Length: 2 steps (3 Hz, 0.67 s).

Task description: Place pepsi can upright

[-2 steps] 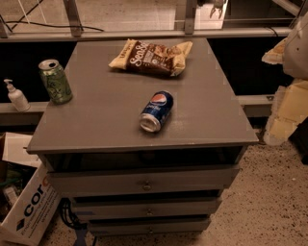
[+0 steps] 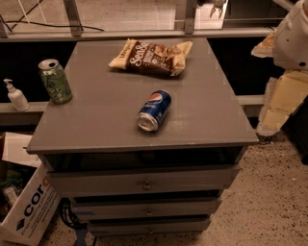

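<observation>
**Lying on its side, the pepsi can is waiting in the middle of the cabinet top**

At the near left, a cardboard box (image 2: 26, 211) with dark lettering is leaning against the floor beside the cabinet. Above it, a small white pump bottle (image 2: 17, 96) is standing on a low ledge. A green can (image 2: 55, 80) is standing upright at the left edge of the grey drawer cabinet (image 2: 96, 120), its silver top facing up.

A brown-and-tan snack bag (image 2: 151, 56) is lying flat toward the far side of the top. Nearer, about mid-surface, the pepsi can (image 2: 154, 110) is resting on its side with its logo showing upward and one silver end pointing near and slightly left. It is sitting apart from both the bag and the green can.

The gripper (image 2: 215, 6) is hanging at the right side of the view, beyond the cabinet's right edge and well apart from the pepsi can. It is spread wide open. A white arm casing (image 2: 293, 33) is showing at the far right.
</observation>
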Tool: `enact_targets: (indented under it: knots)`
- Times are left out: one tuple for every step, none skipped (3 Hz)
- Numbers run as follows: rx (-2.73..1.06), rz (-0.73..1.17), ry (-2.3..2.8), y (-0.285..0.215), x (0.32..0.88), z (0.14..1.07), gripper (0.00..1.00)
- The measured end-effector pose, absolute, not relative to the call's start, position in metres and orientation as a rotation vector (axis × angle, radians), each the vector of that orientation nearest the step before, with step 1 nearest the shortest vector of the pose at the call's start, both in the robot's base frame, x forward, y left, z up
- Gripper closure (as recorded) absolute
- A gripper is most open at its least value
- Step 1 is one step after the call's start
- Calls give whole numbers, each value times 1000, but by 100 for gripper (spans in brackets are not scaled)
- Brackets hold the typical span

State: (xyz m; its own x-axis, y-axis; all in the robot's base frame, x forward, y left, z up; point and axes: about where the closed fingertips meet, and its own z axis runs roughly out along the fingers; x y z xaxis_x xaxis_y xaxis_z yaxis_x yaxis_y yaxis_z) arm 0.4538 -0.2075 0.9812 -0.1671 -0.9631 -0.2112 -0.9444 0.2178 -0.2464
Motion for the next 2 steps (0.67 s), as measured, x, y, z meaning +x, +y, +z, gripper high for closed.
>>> enact_targets:
  knots:
    - [-1958,-89,2084,-178,483,965,0]
    - [-2167,-111,1942,-142,511,942,0]
